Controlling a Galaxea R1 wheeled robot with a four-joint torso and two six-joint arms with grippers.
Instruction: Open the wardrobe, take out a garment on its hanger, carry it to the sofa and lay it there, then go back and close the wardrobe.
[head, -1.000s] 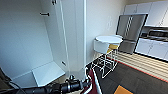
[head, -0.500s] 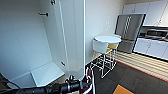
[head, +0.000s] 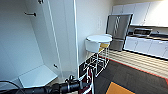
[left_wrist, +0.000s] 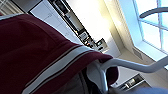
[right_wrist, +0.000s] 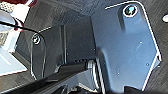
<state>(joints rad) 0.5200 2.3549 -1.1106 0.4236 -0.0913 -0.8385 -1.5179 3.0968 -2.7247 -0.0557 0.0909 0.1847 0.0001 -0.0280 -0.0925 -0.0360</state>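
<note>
1. Left arm: extends horizontally across the lower head view, dark and tubular.
2. Left gripper: whether it is clenched cannot be told.
3. Garment: maroon fabric, white-striped trim, draped on a white hanger at the arm's end.
4. Wardrobe: open, smooth white panels.

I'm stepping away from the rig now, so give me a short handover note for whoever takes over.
Left arm: carries the garment on its white hanger; the grip itself is hidden.
Right gripper: state cannot be told.
Wardrobe: open, beside the robot.
Done: wardrobe opened, garment out.
Left: reach the sofa, lay the garment there, return, close the wardrobe.
</note>
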